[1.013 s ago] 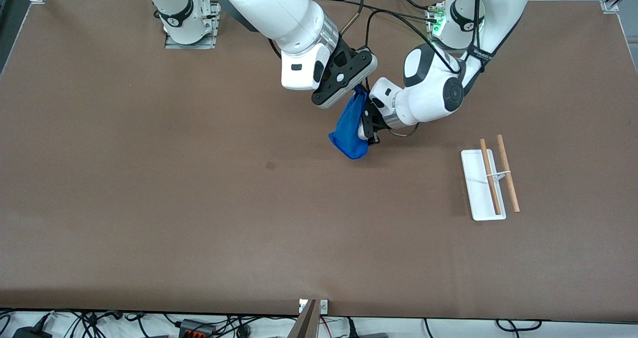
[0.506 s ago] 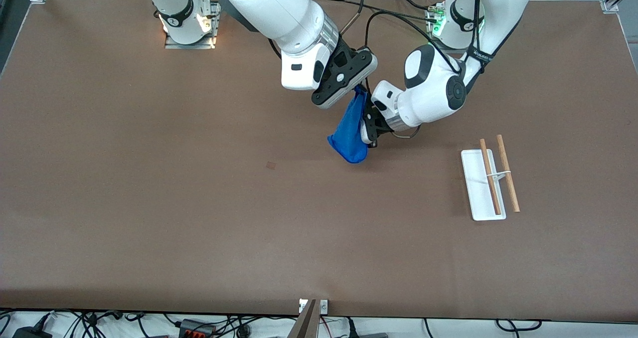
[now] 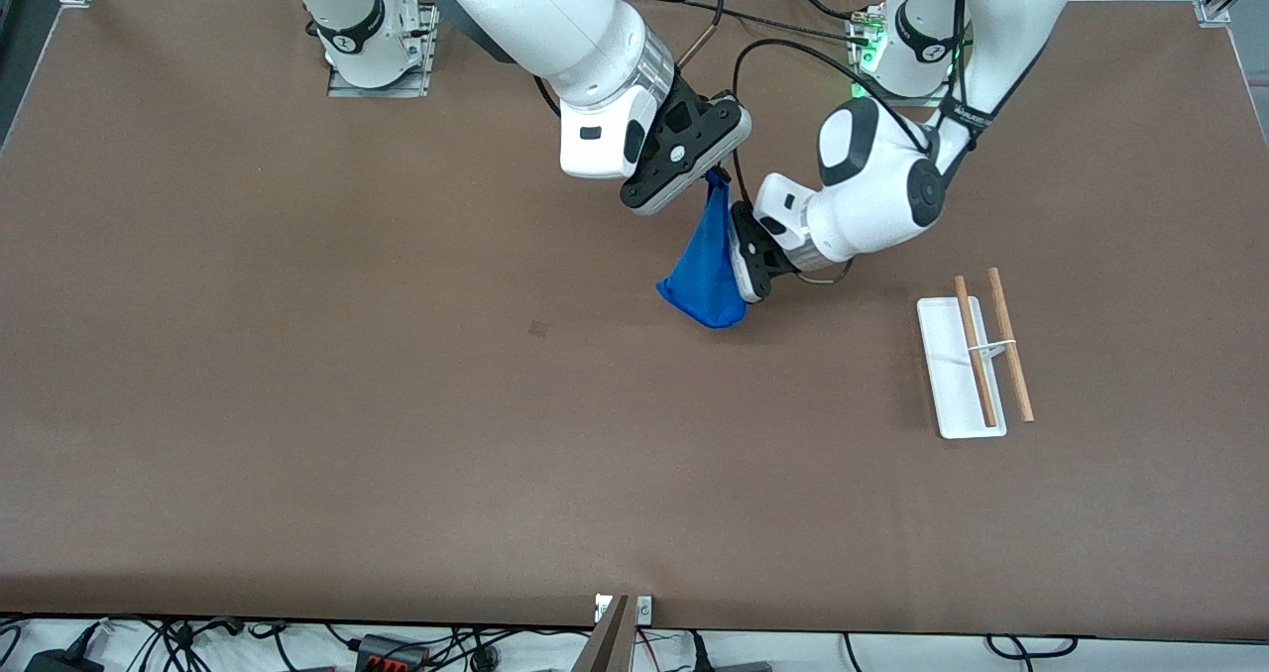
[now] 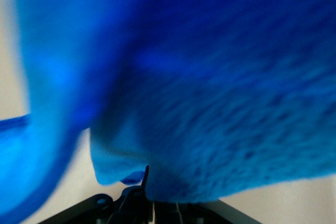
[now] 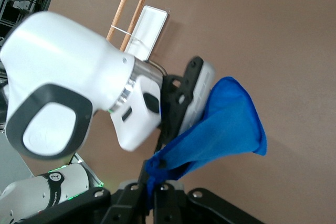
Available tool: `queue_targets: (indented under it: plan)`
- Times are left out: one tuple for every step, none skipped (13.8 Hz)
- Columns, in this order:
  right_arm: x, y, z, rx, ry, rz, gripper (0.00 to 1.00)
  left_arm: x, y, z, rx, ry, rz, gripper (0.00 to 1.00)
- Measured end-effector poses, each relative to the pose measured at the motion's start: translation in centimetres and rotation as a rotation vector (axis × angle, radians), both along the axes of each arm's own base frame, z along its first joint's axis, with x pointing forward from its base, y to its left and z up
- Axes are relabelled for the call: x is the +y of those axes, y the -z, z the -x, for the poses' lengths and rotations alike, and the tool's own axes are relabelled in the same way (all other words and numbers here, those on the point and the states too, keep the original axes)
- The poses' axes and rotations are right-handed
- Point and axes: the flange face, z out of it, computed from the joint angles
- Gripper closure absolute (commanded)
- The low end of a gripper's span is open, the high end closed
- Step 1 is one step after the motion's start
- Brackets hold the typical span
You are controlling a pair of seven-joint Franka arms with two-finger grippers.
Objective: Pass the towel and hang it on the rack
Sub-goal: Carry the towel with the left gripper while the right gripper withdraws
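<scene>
Mid-handover above the middle of the brown table (image 3: 297, 404). Blue towel (image 3: 706, 274) hanging in the air, top corner pinched in the right gripper (image 3: 716, 178), side of the cloth clamped in the left gripper (image 3: 742, 261), fingers pressed together on it. Both claws on the towel at once.

White rack (image 3: 954, 375) with two wooden rods (image 3: 1009, 345) standing toward the left arm's end of the table, well apart from the towel, bare.

Risks, as judged: tugging the cloth taut or tearing it free if the left arm pulls away before the right lets go; a bunched grip on the towel's side rather than a corner, leaving it draped unevenly and prone to slipping off a rod; wrists colliding, given how close together.

Small dark lettering on a band of the left arm (image 3: 967, 112), too small to read. No other legible writing.
</scene>
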Motion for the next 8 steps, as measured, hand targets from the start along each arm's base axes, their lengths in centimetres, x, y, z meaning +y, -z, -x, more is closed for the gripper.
queue_targets:
  plan:
    - [0.0, 0.0, 0.0, -0.004, 0.001, 0.004, 0.00, 1.5, -0.1, -0.6, 0.025, -0.012, 0.001, 1.00]
    - [-0.1, 0.0, -0.1, -0.012, 0.001, 0.012, 0.00, 3.0, -0.3, -1.1, 0.052, -0.018, 0.004, 1.00]
    - [-0.2, 0.1, -0.2, -0.018, 0.003, 0.018, 0.00, 4.5, -0.8, -1.6, 0.076, -0.023, 0.005, 1.00]
    - [-0.3, 0.1, -0.3, -0.022, 0.005, 0.023, 0.00, 6.1, -1.6, -2.0, 0.103, -0.030, 0.005, 1.00]
    - [-0.6, 0.1, -0.6, -0.029, 0.012, 0.030, 0.00, 7.9, -2.6, -2.3, 0.137, -0.043, 0.003, 1.00]
    - [-1.3, -0.1, -1.1, -0.041, 0.023, 0.045, 0.00, 9.7, -4.0, -2.5, 0.170, -0.058, -0.006, 1.00]
    - [-2.4, -0.2, -1.8, -0.047, 0.036, 0.077, 0.00, 11.4, -5.6, -2.5, 0.196, -0.072, -0.036, 1.00]
    - [-3.9, -0.3, -2.4, -0.043, 0.050, 0.121, 0.00, 13.0, -7.2, -2.4, 0.213, -0.087, -0.081, 1.00]
